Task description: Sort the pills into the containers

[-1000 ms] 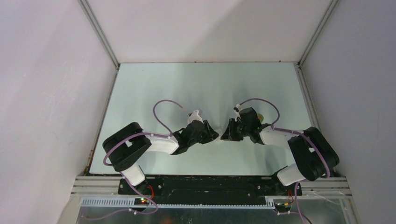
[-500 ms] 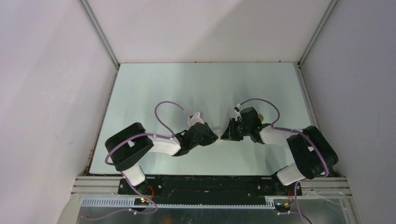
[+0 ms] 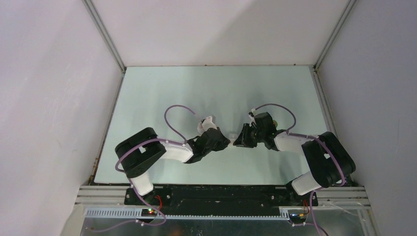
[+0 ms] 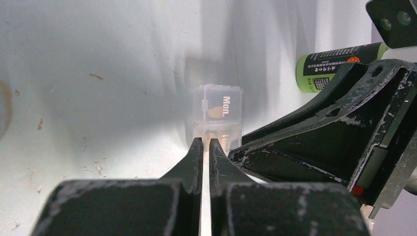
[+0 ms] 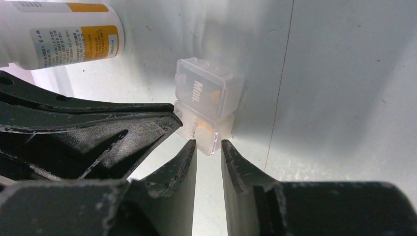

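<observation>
A small translucent plastic pill box [image 5: 209,105] was seen lying on the pale counter [image 5: 344,73]. The left fingers [image 4: 197,146] were pressed nearly shut at its near compartment, any hold unclear. Opposite, the right fingers [image 5: 191,150] were parted slightly, the box's near end gripped.

Blocked at mid-table [image 3: 162,93] around pill box [image 5: 206,105]: hemmed by left pincer [image 4: 206,141] on one side and right pincer [image 5: 209,143] on the other, tips nearly meeting at the box's near compartment. Narrowed further by white orange-labelled bottle [image 5: 59,32] just past the left pincer and black-and-green bottle [image 4: 339,66] past the right. Open beyond the "Mon." compartment, toward the table's far edge.
</observation>
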Robot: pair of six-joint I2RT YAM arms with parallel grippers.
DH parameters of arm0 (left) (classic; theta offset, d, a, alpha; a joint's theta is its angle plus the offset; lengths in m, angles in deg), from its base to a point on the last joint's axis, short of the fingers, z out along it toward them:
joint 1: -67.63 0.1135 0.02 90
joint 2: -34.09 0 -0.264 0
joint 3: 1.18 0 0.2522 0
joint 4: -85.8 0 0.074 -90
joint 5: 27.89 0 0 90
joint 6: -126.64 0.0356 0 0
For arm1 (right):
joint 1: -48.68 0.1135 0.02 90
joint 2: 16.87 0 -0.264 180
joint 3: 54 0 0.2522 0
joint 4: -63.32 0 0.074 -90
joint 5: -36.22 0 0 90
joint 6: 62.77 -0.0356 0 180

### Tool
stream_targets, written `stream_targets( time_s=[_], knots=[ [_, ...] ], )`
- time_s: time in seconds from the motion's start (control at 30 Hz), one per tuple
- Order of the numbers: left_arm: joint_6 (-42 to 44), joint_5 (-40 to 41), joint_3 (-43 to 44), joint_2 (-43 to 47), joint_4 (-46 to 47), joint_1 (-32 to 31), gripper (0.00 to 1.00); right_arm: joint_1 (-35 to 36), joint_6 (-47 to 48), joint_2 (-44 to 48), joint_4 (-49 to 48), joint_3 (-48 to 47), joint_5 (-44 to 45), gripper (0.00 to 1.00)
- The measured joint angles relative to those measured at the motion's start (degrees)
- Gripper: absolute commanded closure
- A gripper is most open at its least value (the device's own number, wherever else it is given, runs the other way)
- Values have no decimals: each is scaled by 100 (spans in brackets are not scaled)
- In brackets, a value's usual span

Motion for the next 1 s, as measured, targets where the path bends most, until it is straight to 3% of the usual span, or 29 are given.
stream_targets(
  time_s=[0.1, 0.23, 0.33, 0.47, 0.6, 0.8, 1.0],
  knots=[
    [24, 68, 2, -20, 46, -17, 87, -11, -20, -9, -13, 0, 0, 70],
    [136, 131, 61, 24, -144, -44, 66, -7, -22, 17, 22, 0, 50, 68],
    [352, 177, 214, 166, -708, -76, 53, -4, 4, 138, 260, -42, 184, 65],
    [684, 334, 481, 557, -1539, -116, 42, 4, 55, 435, 767, -275, 439, 58],
    [1003, 560, 761, 1320, -2131, -116, 31, 4, 125, 940, 1139, -529, 699, 55],
    [1421, 841, 793, 2780, -2835, -118, 3, 15, 229, 2146, 1847, -748, 1200, 47],
    [1696, 1296, 415, 4701, -3604, -129, 1, 28, 323, 3891, 2997, -1071, 2024, 42]
  ],
)
